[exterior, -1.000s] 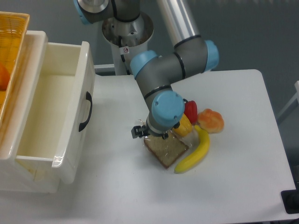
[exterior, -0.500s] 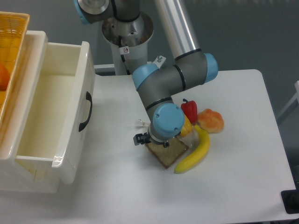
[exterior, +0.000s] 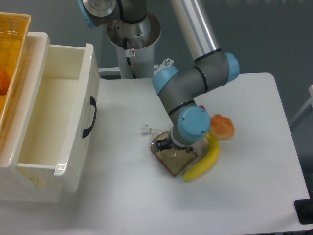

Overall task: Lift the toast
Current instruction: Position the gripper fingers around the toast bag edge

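this looks like a robotics lab: a grey and blue robot arm (exterior: 193, 83) on a pedestal stands over a plain white table (exterior: 254, 196) on a bare grey floor, with a white plastic drawer (exterior: 58, 122) and toy-like food laid out.

small red-and-white sticker (exterior: 131, 52) on robot base, wording unreadable
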Tool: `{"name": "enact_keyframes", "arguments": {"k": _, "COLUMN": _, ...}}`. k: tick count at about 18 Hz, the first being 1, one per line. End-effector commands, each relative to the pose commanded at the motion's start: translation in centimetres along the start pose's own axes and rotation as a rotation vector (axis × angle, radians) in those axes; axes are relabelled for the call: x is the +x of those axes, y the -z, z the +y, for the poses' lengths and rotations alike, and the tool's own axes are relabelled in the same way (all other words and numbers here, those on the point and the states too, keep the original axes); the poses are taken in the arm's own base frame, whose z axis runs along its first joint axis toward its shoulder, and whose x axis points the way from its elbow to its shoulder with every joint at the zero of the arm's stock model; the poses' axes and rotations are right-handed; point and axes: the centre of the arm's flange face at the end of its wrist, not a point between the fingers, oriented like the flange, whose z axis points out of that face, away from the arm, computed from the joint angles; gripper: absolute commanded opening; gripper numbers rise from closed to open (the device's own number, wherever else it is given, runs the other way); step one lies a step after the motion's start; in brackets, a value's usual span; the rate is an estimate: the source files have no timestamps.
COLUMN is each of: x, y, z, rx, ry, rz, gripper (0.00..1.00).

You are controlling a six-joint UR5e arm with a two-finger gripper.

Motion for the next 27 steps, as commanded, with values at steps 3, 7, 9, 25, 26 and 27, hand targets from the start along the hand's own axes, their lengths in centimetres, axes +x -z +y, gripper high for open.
{"name": "enact_keyframes", "arguments": {"k": 3, "x": -0.2, "y": -0.5, "z": -0.5, "rx": 0.011, "ry": 0.002, "rz": -0.001, "gripper": 1.00}}
{"name": "enact_keyframes", "arguments": {"k": 7, "x": -1.1, "y": -1.0, "z": -0.8, "rx": 0.014, "ry": 0.009, "rz": 0.001, "gripper": 1.00}}
{"name": "enact_keyframes", "arguments": {"k": 9, "x": -1.3, "y": -1.2, "z": -0.9, "rx": 0.011, "ry": 0.010, "rz": 0.002, "gripper": 1.00}}
{"name": "enact_keyframes", "arguments": {"k": 25, "x": -1.2, "y": -3.1, "z": -0.9, "rx": 0.000, "ry": 0.010, "rz": 0.002, "gripper": 1.00}}
{"name": "enact_keyframes", "arguments": {"k": 26, "x": -1.1, "y": -3.1, "z": -0.9, "rx": 0.000, "ry": 0.010, "rz": 0.002, "gripper": 1.00}}
{"name": "enact_keyframes", "arguments": {"k": 27, "x": -1.1, "y": -3.2, "z": -0.9, "rx": 0.002, "ry": 0.010, "rz": 0.002, "gripper": 1.00}}
